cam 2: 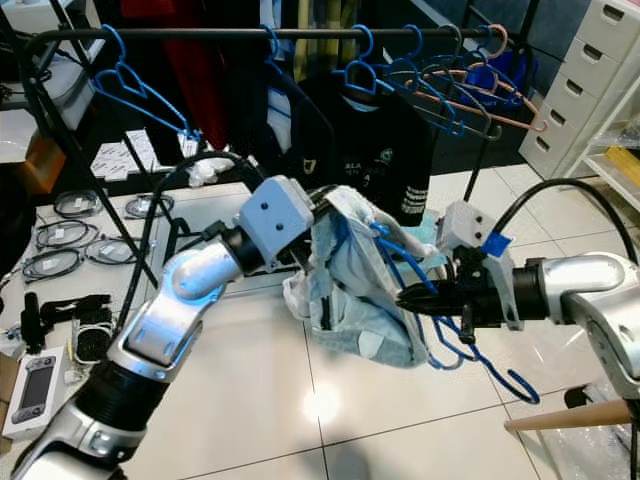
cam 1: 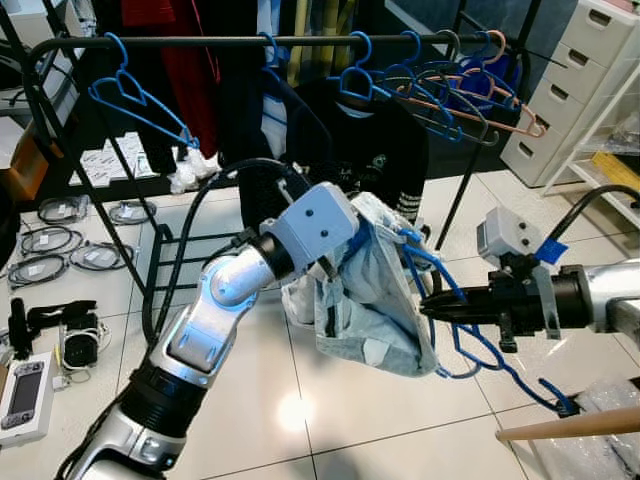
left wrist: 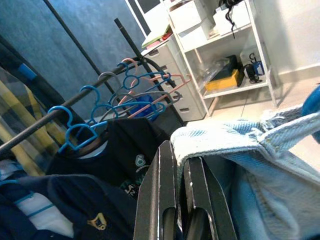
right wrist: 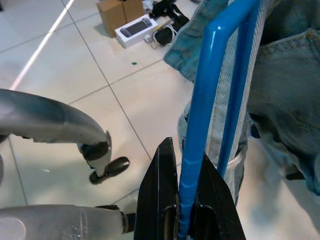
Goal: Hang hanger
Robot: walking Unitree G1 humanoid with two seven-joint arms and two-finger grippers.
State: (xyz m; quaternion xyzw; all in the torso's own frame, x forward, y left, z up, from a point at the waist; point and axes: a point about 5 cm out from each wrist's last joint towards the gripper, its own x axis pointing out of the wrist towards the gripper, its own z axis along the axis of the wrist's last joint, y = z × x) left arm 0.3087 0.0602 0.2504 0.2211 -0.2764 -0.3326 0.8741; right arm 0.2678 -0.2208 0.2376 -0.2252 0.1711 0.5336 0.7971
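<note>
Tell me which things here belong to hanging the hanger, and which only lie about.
Job:
blue hanger in right gripper
denim garment in left gripper
clothes rail

Lying about:
cables
handheld console
white drawers

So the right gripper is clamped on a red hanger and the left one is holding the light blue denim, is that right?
Not quite: the hanger is blue, not red, as the right wrist view shows. The right gripper is clamped on it, and the left gripper does hold the light blue denim garment.
</note>
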